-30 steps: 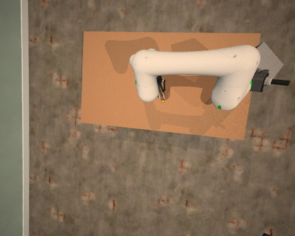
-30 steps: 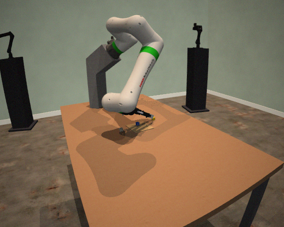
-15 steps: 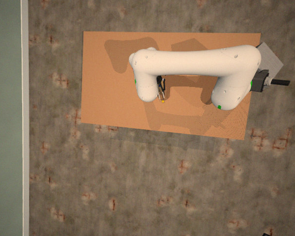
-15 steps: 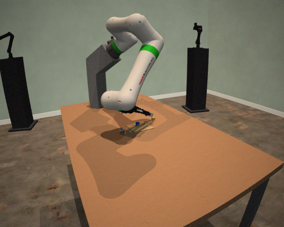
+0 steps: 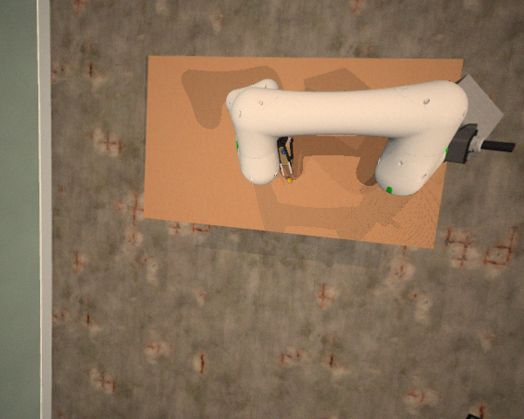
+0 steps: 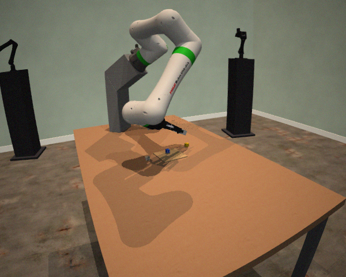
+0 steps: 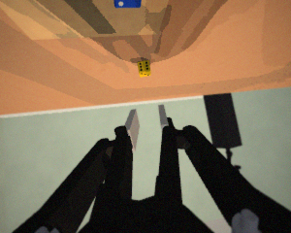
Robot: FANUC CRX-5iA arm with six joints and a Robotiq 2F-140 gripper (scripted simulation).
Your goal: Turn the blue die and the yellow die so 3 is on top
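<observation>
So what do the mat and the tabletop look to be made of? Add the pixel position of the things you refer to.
The mat (image 6: 173, 159) looks like thin, matte card or cloth, tan and flat with crisp edges; which one stays open. The tabletop (image 5: 199, 180) (image 6: 241, 202) could be laminate or painted board: even orange-brown, dull, no visible grain.

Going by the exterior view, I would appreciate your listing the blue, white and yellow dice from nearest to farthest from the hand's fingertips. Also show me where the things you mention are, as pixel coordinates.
1. Yellow die (image 5: 289, 180) (image 6: 186, 145) (image 7: 144, 68): image right, just below the fingertips.
2. Blue die (image 5: 283, 152) (image 6: 167, 150) (image 7: 128, 3): between the other two.
3. White die (image 6: 147, 158): image left.
</observation>
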